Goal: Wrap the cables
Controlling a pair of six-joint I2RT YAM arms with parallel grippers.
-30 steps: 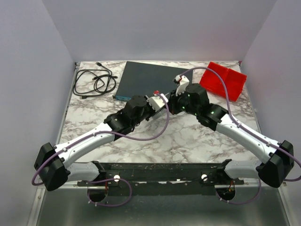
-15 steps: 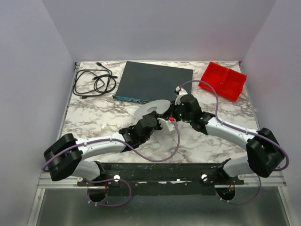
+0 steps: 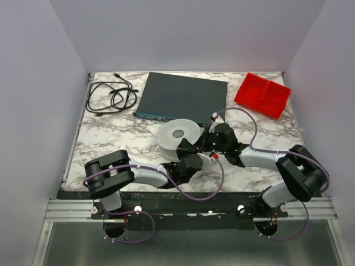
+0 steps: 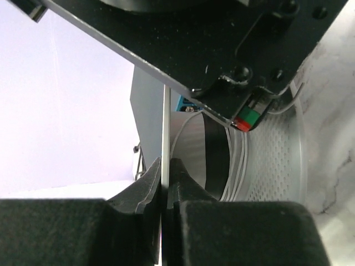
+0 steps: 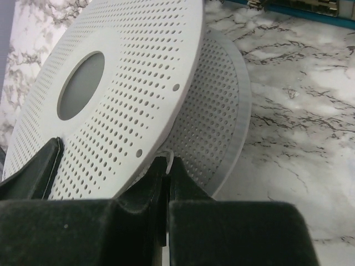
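The spool's near flange is seen edge-on in the left wrist view as one very fine white line, straight and running lengthwise through the left end effector (image 4: 165, 166). Its fingers are pressed together on the rim of the flange with only a hairline gap left. The rim rises away from the tips and is lost behind the black body of the other arm. Turns of white wire are seen already laid on the hub of the white perforated spool (image 4: 277, 160), which lies to the right of those fingers in that view.

The right end effector (image 5: 168, 163) is closed, and a short white sliver is seen at its tips (taken to be the same wire, though too little shows to be certain). It is placed just beside the lower rim of the spool, whose flanges appear tilted in that view.

From above, the spool is seen on the marbled surface (image 3: 127, 133) between the black flat box (image 3: 183, 97) and the two arms. The left end effector is judged nearer to it. The coming wrap is judged to depend on the free stretch of wire being carried across towards the hub, at right angles to the spool's axis, so that it lands between the flanges.
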